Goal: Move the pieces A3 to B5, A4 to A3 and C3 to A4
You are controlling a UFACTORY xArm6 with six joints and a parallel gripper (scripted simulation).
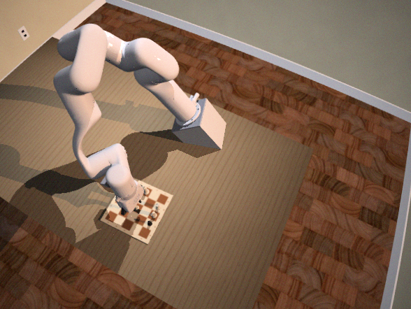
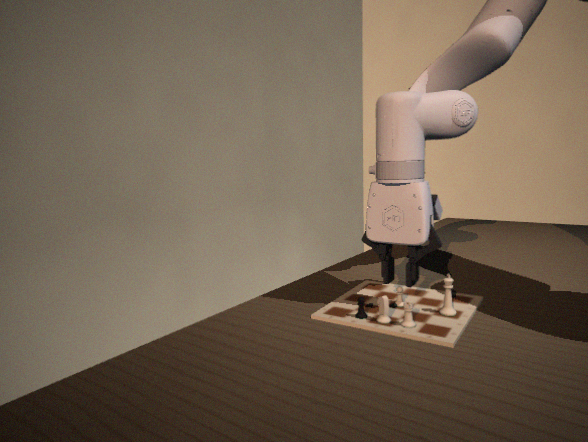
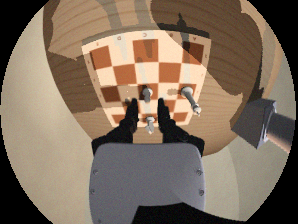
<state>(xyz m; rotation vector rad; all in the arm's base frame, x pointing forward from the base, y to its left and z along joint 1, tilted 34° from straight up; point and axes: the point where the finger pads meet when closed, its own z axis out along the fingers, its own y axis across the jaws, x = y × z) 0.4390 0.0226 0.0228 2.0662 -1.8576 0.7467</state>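
Observation:
A small chessboard (image 1: 148, 239) (image 2: 395, 334) (image 3: 115, 64) lies on the tan mat. It carries several white and black pieces. My gripper (image 2: 398, 276) (image 1: 124, 210) (image 3: 147, 104) hangs just above the board's far side, fingers pointing down and partly open, with nothing between them. A small white pawn (image 2: 399, 294) stands directly below the fingers, apart from them. A second white piece (image 3: 147, 91) stands just beyond the fingertips. A tall white piece (image 2: 448, 298) stands at the right, and a black pawn (image 2: 361, 309), a white bishop (image 2: 383, 310) and a white pawn (image 2: 408, 315) stand along the near side.
The arm's grey base box (image 1: 203, 129) stands on the mat behind the board. Another white piece (image 3: 189, 98) leans to the right of the fingers in the wrist view. Walls close off the far sides of the room.

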